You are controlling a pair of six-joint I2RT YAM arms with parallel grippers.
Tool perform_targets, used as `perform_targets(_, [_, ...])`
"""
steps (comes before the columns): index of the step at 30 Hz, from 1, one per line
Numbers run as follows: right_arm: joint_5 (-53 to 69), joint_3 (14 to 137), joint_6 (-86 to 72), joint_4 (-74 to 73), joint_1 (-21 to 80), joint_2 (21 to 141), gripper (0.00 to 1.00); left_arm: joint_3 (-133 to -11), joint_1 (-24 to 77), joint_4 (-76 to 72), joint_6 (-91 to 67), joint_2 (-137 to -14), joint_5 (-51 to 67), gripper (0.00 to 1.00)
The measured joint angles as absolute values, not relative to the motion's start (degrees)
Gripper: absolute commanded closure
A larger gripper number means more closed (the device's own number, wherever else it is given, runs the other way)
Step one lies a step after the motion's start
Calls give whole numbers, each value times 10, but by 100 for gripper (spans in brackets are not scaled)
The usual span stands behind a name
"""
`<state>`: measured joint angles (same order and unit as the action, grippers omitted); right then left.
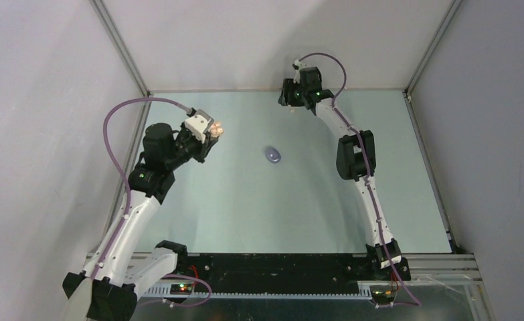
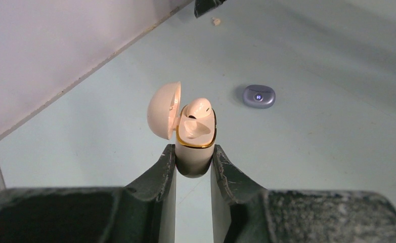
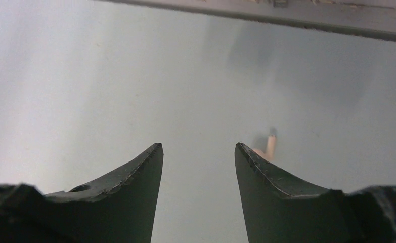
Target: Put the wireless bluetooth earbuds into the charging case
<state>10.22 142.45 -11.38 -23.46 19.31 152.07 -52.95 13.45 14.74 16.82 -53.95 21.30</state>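
Observation:
My left gripper (image 2: 193,152) is shut on the base of a cream-white charging case (image 2: 195,147) with a gold rim, held above the table at the left (image 1: 213,129). Its lid (image 2: 163,109) is open to the left, and one cream earbud (image 2: 198,112) sits in it. My right gripper (image 3: 198,147) is open and low over the far table (image 1: 291,105). A second cream earbud (image 3: 269,148) lies on the table just beyond its right fingertip, partly hidden; it also shows in the left wrist view (image 2: 216,21). No lilac buds are visible.
A closed lilac charging case (image 1: 272,155) with a small lit dot lies mid-table, also in the left wrist view (image 2: 259,96). The back wall and its metal rail (image 3: 287,15) stand close behind my right gripper. White walls enclose the table on the left and right.

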Motion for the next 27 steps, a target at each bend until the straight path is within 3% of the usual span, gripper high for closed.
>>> perform_targets(7, [170,1404,-218,-146,175,1521,39,-567,116,217,221,-561,206,100])
perform_targets(27, [171,1380,-504,-51,150,1565,42,-688,111,444,386,-638,181,100])
